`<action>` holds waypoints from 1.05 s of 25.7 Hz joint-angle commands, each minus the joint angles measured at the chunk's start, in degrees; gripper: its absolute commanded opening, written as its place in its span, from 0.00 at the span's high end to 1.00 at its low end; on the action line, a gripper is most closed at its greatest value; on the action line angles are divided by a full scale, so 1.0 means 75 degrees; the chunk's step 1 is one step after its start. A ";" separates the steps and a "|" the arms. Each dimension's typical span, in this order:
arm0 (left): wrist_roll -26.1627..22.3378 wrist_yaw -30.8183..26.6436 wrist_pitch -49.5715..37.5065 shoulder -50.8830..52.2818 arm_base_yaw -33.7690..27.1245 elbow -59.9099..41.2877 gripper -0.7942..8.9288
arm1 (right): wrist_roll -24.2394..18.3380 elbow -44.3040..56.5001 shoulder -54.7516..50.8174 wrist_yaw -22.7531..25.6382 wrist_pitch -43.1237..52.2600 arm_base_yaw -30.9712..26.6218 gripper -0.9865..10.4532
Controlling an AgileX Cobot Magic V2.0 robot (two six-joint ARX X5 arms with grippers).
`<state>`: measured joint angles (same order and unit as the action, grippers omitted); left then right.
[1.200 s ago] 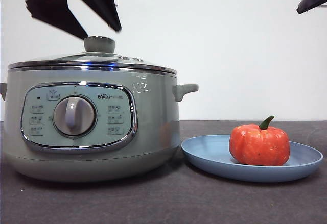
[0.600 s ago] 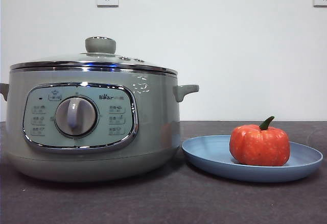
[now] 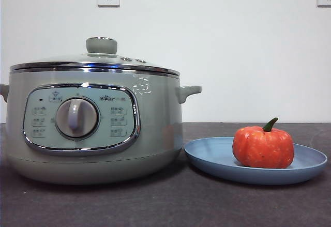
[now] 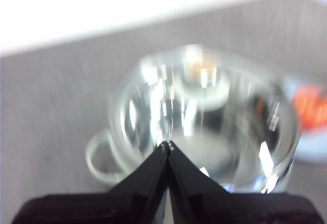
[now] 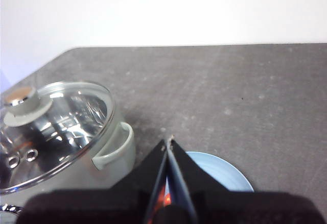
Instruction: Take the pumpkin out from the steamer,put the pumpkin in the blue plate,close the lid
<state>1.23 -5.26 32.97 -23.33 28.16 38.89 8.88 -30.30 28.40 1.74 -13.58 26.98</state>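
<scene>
Pumpkin (image 3: 262, 147) sits in blue plate (image 3: 212, 157), lid (image 3: 101, 46) seated on steamer (image 3: 155, 129). Left pincer (image 4: 167, 146) and right pincer (image 5: 169, 141) both closed, empty. Looks done; nothing left but parking the arms.

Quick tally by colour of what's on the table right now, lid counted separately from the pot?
Sage green: 1, the steamer
Glass with chrome rim: 1, the lid, seated on the steamer
Light blue: 1, the blue plate
Orange-red: 1, the pumpkin, on the plate
Total: 4

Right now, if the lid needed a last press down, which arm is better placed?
Left, probably. The left gripper, shut, is drawn back but still faces the lid on the pot; the right gripper is above the plate.
</scene>
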 commanded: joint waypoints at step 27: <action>-0.0571 0.0329 -0.2078 0.2547 -0.2736 -0.2104 0.92 | 0.0152 0.0050 0.0012 0.0017 -0.0490 0.0003 0.91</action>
<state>-2.13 -3.18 18.83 -5.08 9.08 26.26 9.50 -30.30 28.53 1.69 -17.56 26.98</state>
